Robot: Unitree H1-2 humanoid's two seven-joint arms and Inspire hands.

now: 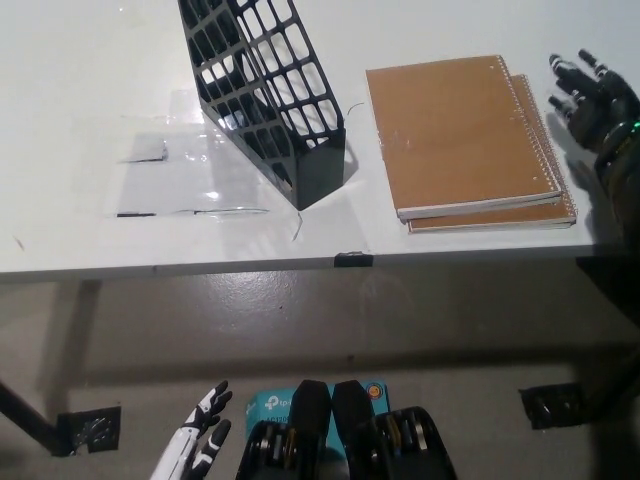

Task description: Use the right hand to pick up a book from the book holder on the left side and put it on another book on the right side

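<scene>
Head view, only cam. Landmark = black mesh book holder (265, 95), standing on the white table (80, 90), leaning, open top toward the far edge. No book visible inside it through the mesh.

Right of holder, just beside it w/ a narrow strip of table between: brown spiral-bound book (458, 132) lying flat, cover up. It sits on top of a second brown book (545, 213), of which only the right edge w/ its spiral and the near edge show. Top book is offset a little toward the holder, so the stack isn't square. Both lie fully on the table, near its front edge.

Right hand (590, 92): black, farther right of holder than the stack, past the books' far-right corner. Fingers spread apart, holding nothing, not touching either book; a gap of white table shows between fingertips and the spiral edge. Black forearm runs down the frame's right side.

Left hand (195, 450): white, below table level, well in front of holder and slightly left of it, over the floor. Fingers apart, nothing in it, at rest.

Left of holder: clear plastic sheet (165, 165) flat on the table, some dark marks at its edges. Small black tab (352, 260) on table's front edge, directly in front of holder.
</scene>
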